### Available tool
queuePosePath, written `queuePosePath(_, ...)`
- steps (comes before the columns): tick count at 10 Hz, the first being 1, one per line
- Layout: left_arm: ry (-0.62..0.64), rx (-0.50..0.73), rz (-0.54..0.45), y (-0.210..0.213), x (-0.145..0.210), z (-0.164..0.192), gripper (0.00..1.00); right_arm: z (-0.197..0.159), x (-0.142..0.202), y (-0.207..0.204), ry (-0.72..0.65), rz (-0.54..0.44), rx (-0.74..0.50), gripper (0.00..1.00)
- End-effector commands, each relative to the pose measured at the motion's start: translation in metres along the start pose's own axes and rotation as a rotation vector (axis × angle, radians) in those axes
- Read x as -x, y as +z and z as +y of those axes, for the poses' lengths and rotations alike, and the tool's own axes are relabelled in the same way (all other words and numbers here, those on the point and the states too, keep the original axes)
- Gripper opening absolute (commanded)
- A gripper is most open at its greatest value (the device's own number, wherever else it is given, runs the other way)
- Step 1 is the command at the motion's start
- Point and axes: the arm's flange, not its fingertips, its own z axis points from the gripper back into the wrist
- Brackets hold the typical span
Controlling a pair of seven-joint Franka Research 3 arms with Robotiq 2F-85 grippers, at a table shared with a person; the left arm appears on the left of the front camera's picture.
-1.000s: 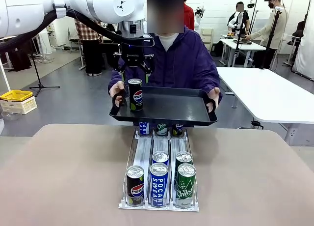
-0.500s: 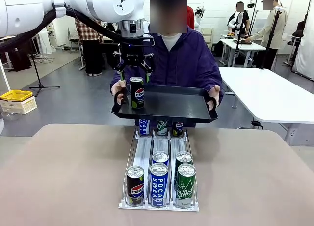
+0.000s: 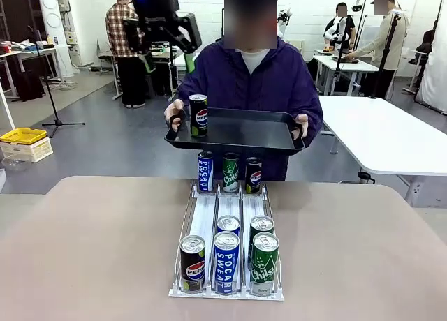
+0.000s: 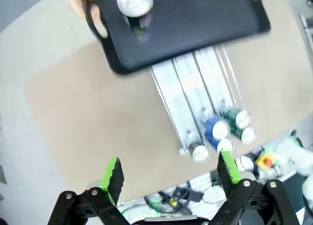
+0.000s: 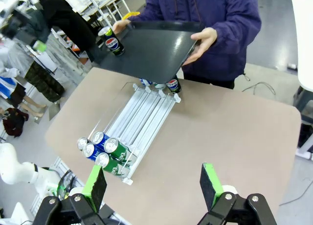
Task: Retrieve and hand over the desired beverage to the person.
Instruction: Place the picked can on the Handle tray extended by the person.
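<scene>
Pepsi can point(image 3: 198, 116) upright at left end of black tray point(image 3: 244, 130); person point(image 3: 260, 84), purple jacket, holds tray level.

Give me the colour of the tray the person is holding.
The tray is black; the front view shows it best.

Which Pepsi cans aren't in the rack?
The black Pepsi can standing on the black tray held by the person and the one behind the rack's far end; the other one sits in the clear dispenser rack.
</scene>
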Motion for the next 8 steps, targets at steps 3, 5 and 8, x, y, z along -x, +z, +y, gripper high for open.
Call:
queuePosePath(3, -0.131, 0.076, 0.007, -0.014, 0.114, 0.027, 1.00, -0.001, 0.000, -0.002, 0.008, -0.016, -0.034, 1.00)
queuePosePath(5, -0.116, 0.048, -0.030, -0.007, 0.145, 0.030, 1.00, -0.001, 0.000, -0.002, 0.008, -0.016, -0.034, 1.00)
queuePosePath(8, -0.103, 0.035, 0.004, -0.001, 0.143, 0.027, 1.00, -0.001, 0.000, -0.002, 0.008, -0.016, -0.034, 1.00)
